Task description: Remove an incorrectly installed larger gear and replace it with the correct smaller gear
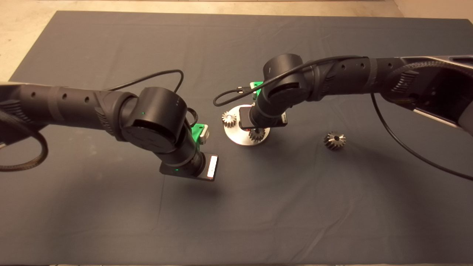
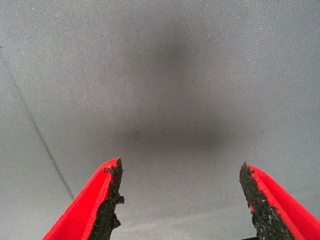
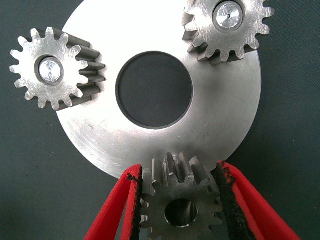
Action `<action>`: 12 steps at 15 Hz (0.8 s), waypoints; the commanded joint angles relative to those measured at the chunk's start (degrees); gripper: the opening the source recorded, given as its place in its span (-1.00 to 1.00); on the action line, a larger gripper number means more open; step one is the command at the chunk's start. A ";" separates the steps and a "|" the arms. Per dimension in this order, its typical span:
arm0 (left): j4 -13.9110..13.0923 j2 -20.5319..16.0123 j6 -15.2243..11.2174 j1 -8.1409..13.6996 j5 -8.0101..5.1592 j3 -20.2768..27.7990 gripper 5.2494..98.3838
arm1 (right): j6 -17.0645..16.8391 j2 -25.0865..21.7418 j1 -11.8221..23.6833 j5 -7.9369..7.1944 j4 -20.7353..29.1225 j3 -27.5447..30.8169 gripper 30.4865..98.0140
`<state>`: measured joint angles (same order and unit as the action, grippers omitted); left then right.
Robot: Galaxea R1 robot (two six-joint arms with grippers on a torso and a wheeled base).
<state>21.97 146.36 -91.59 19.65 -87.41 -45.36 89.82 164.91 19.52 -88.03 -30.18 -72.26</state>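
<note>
Steel, with straight teeth and a round bore, the smaller gear [image 3: 180, 202] sits at the edge of the round plate [image 3: 225, 125], pinched between the right gripper's [image 3: 179, 200] red fingers. Two matching gears [image 3: 52, 70] stand on pins. The cone-like larger gear [image 1: 334, 140] lies apart on the mat [image 1: 111, 221]. The left gripper [image 2: 182, 200] hangs wide open, empty.

No readable text, label, brand, number or sign shows on anything here.

Matt dark cloth mat [image 1: 111, 221], finely woven. Brushed, scratched steel disc [image 3: 220, 125]; the smaller gear [image 3: 180, 200] machined dull steel. The right tool [image 3: 177, 200] has crumbly black pads [image 3: 227, 200].
</note>
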 commanded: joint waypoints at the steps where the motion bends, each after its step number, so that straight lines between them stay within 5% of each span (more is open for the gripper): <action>1: 0.62 0.12 0.27 0.39 -7.60 0.11 0.16 | -0.17 0.11 1.49 -6.97 -0.14 1.26 -0.83; 10: 0.66 -0.20 0.27 0.39 -7.60 0.11 0.16 | -0.22 -0.46 1.49 -6.97 -0.14 1.18 -0.75; 12: 0.62 -0.59 0.87 0.39 -7.60 -0.06 0.16 | -0.18 -2.60 4.00 -6.97 -0.14 1.60 -0.59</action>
<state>22.13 146.36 -91.59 19.65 -87.41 -45.36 89.82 164.91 19.57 -87.85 -30.18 -71.63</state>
